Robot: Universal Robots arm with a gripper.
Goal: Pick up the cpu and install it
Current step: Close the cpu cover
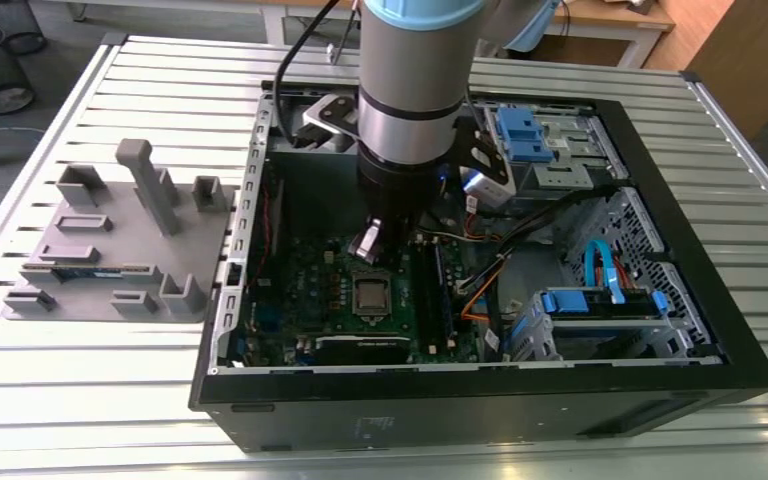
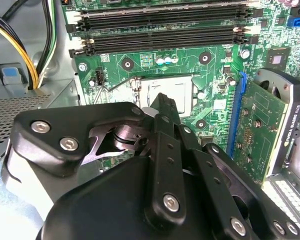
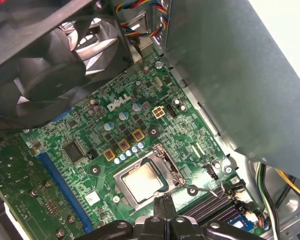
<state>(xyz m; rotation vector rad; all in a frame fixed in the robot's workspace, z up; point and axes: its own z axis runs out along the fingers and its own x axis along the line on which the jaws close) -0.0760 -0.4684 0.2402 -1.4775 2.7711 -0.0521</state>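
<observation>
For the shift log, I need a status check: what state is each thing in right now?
cpu: lying flat in its socket, not held.
gripper: shut, empty, close to the cpu.
computer case: lying on its side, side panel off, inside exposed.
memory slots: a memory stick in one of them.
</observation>
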